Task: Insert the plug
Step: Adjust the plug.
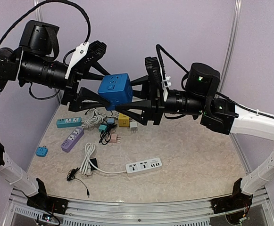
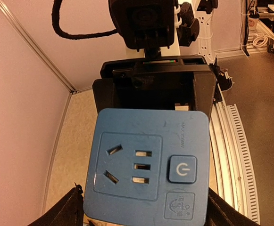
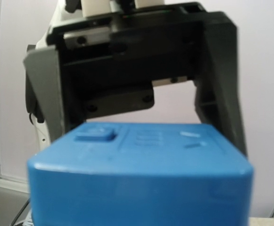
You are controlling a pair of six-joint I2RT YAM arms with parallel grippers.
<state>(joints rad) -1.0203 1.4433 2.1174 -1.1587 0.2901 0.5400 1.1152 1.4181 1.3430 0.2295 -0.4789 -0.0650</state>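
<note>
Blue socket cube (image 1: 114, 89) aloft, right gripper (image 1: 127, 96) clamped on it (button face toward the left wrist). Left gripper (image 1: 104, 89) straddles it; can't tell whether it grips.

The blue socket cube (image 2: 148, 165) looks like smooth, matt plastic, faintly scuffed. The worktop (image 1: 198, 155) has a mottled beige, stone-like finish, perhaps laminate. The near-edge rail (image 1: 141, 208) is ribbed, dull metal.

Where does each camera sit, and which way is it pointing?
Top external: above and behind the bases, looking down at the table; both arms, left gripper, right gripper show.
Left wrist: faces the blue socket cube and right gripper; own fingertips low.
Right wrist: faces cube and left gripper; own fingers unseen.
Shared: the cube.
</note>
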